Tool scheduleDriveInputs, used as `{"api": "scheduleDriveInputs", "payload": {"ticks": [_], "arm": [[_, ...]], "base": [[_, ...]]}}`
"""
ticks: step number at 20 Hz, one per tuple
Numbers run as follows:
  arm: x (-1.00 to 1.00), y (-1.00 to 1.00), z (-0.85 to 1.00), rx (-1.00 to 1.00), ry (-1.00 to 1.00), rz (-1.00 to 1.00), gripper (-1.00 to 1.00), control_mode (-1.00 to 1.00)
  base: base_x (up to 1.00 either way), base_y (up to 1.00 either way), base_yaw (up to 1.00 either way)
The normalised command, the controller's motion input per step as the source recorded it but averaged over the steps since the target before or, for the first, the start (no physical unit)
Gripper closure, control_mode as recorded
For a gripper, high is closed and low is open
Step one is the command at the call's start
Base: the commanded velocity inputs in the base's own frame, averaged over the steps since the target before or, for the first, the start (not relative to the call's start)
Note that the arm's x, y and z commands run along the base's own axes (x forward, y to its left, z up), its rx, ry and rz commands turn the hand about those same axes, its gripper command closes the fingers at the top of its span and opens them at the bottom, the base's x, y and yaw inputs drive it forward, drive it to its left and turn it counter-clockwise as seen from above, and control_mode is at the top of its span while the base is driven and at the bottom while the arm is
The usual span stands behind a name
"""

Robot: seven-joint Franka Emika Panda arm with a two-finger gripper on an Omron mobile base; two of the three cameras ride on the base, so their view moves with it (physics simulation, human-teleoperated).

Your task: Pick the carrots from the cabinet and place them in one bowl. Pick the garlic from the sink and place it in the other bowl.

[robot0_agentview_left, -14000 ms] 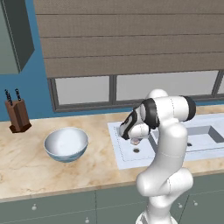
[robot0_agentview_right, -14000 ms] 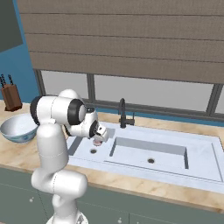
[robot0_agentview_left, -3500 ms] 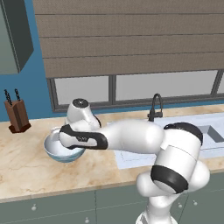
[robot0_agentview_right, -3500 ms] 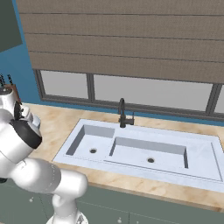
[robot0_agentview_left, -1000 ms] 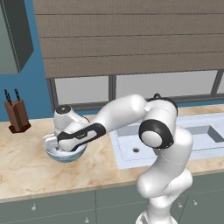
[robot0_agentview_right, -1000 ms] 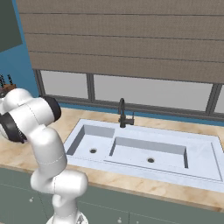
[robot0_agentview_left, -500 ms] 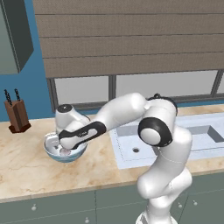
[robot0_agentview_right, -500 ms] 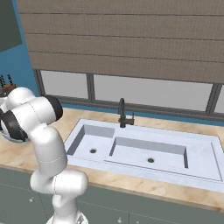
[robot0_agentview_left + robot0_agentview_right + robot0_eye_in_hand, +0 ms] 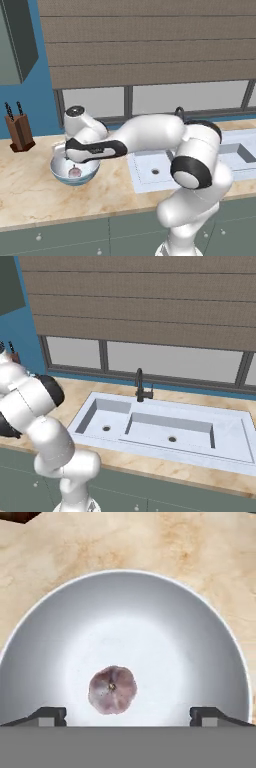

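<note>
Hand view: the gripper (image 9: pixel 128 714) stands wide apart and empty, the garlic (image 9: pixel 112 690) lying loose between its fingertips (image 9: pixel 50 714) inside the blue bowl (image 9: pixel 45 642).

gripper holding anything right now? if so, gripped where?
Nothing held. The gripper is open, fingertips wide apart above the light blue bowl. The garlic lies loose on the bowl's floor, clear of both tips.

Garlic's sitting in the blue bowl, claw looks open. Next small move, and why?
Probably lift straight up out of the bowl. The garlic lies free on the bowl's floor and the claw is open just above it, fingertips wide apart, so the drop looks done.
</note>
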Motion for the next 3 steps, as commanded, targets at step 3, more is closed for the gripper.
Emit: {"api": "scheduleDriveInputs", "payload": {"ticks": [3], "arm": [[-0.24, -0.75, 0.49, 0.01, -0.03, 0.0, -1.0, -1.0]], "base": [[0.0, 0.0, 0.0]]}}
